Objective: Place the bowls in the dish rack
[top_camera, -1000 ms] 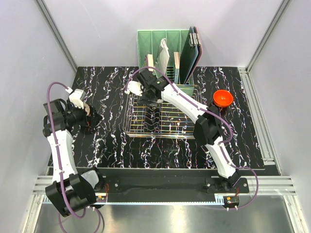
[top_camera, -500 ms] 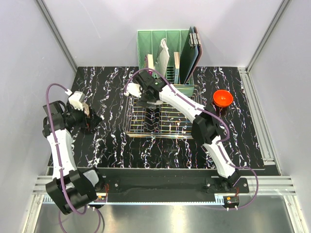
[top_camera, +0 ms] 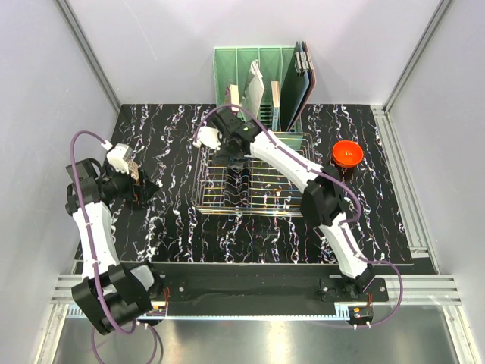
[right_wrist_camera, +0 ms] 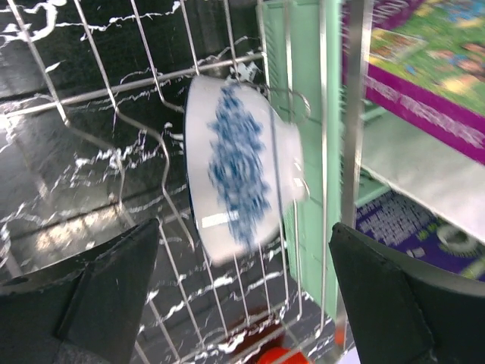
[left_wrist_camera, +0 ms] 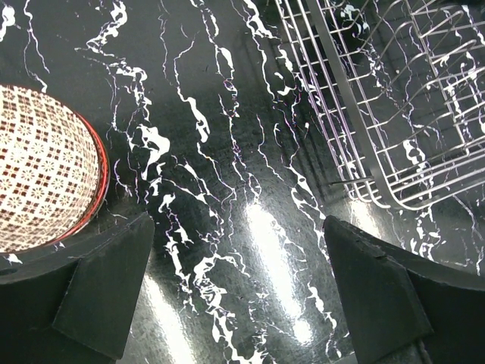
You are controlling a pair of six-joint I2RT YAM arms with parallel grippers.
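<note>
From above, the dish rack (top_camera: pixel 227 206) sits mid-worktop (top_camera: pixel 182 227) in front of a green organizer (top_camera: pixel 254 64), and the right claw (top_camera: pixel 227 157) hovers over the rack's far left corner, hiding whatever lies under it. An orange-red bowl (top_camera: pixel 347 154) rests on the worktop just right of the rack, not yet loaded. The left claw (top_camera: pixel 141 189) hangs well above the worktop well left of the rack; what it is aiming at is masked by the wrist. The left wrist view fills that in: the fingers are spread wide with bare worktop between them, and a lattice-patterned bowl (left_wrist_camera: pixel 42 178) with a red rim lies just beside the left finger, outside the gap — whether it touches the finger is not clear. A corner of the rack shows at upper right, well apart from this bowl. In the right wrist view the fingers are also spread and hold nothing; a white-and-blue bowl (right_wrist_camera: pixel 242 178) stands on edge among the rack wires at the end nearest the organizer, blurred but clear of both fingers. So I judge one bowl racked and at least two left — the orange-red and the lattice one. Any further bowls are out of sight, and a red sliver at this view's lower edge is too cropped to name.
</note>
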